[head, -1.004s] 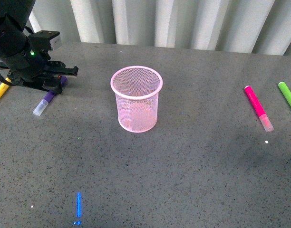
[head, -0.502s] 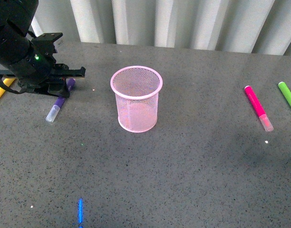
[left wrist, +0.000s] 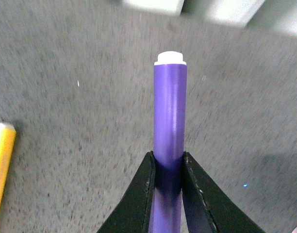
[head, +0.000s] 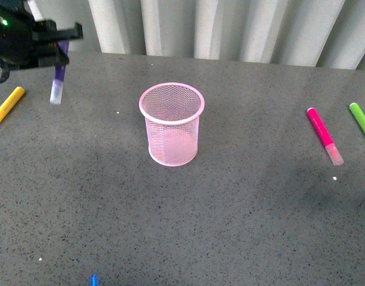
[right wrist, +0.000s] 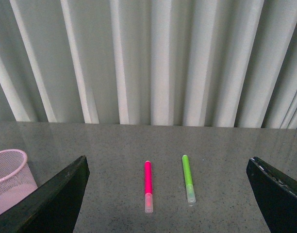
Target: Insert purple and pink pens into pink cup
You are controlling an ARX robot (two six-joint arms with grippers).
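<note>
Gripping the purple pen (left wrist: 170, 111) between closed jaws, the left gripper (left wrist: 168, 162) hangs it nearly upright above the table (head: 230, 226) at the pink cup's (head: 170, 140) ten o'clock; carrying it plumb over the cup before release looks wise. The right gripper (right wrist: 168, 162) gapes empty; the pink pen (head: 322, 132) lies at three o'clock.

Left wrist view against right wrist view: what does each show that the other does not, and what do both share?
Only the left wrist view: the purple pen clamped in the left tool, and a yellow marker. Only the right wrist view: the pink pen, a green marker and the open right tool. Both: the grey table and the pink cup.
</note>
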